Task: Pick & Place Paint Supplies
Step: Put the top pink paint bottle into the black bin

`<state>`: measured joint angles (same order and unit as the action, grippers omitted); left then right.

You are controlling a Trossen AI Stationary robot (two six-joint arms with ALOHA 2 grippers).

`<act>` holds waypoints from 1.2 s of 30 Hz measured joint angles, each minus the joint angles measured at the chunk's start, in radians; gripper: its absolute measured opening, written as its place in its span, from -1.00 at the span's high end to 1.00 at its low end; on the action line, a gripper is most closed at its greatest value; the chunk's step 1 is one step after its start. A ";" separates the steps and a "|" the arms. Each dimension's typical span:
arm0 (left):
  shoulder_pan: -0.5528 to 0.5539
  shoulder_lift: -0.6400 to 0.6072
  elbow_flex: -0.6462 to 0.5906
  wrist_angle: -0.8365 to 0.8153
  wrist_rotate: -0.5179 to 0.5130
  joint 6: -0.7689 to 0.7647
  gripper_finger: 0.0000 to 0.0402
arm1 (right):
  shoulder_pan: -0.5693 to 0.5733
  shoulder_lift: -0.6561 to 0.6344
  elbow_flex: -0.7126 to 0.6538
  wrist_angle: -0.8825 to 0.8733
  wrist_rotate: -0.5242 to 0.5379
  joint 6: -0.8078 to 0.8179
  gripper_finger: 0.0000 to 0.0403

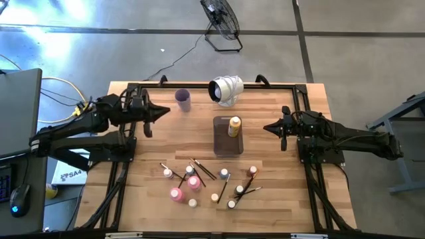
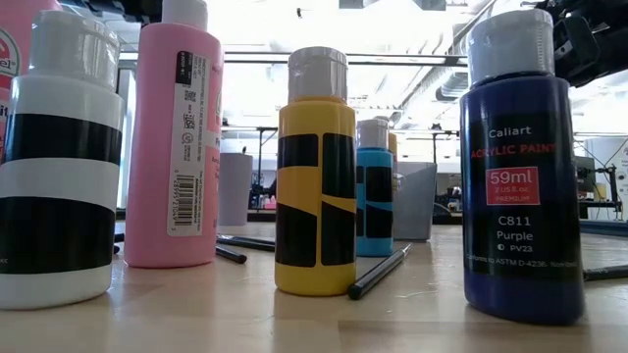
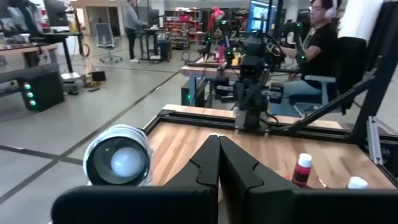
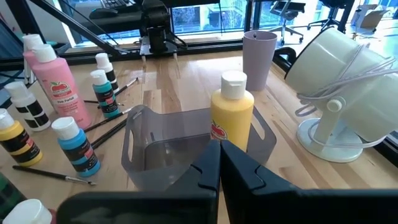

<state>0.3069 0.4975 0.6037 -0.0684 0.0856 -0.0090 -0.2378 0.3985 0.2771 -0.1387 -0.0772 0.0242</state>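
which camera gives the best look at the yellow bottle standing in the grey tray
The right wrist view: the yellow bottle stands close and unblocked at the right end of the grey tray, white cap and label visible. The high view shows it only from above, small. In the low view I cannot pick it out; the left wrist view misses it.

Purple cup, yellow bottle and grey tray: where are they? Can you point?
purple cup (image 4: pixel 259 56): right wrist view, on its side wall.
yellow bottle (image 4: pixel 231 121): right wrist view, on its body.
grey tray (image 4: pixel 144 140): right wrist view, on its clear side wall.
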 joint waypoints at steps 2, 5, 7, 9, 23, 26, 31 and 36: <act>0.000 -0.001 0.000 -0.003 -0.015 0.000 1.00 | 0.000 0.000 0.000 0.000 0.000 -0.005 0.99; 0.000 0.000 0.000 -0.002 -0.077 -0.018 1.00 | 0.000 0.000 0.000 0.000 0.000 -0.049 0.99; 0.000 0.002 0.000 -0.002 -0.128 -0.031 1.00 | 0.000 0.000 0.000 0.000 0.000 -0.071 0.99; 0.000 0.002 0.000 -0.002 -0.161 -0.046 1.00 | 0.000 0.000 0.000 0.001 0.000 -0.078 0.99; 0.000 0.002 0.000 -0.308 -0.091 -0.135 1.00 | 0.000 0.000 0.000 0.113 0.000 0.189 0.99; 0.000 0.002 0.000 -0.391 -0.079 -0.180 1.00 | 0.000 0.000 0.000 0.130 0.000 0.259 0.99; 0.000 0.002 0.000 -0.463 -0.012 -0.185 1.00 | 0.000 0.000 0.000 0.131 0.000 0.321 0.99; 0.000 0.002 0.000 -0.489 0.080 -0.234 1.00 | 0.000 0.000 0.000 0.130 0.004 0.324 0.99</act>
<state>0.3069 0.4992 0.6037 -0.5573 0.1653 -0.2426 -0.2375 0.3985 0.2771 -0.0082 -0.0728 0.3481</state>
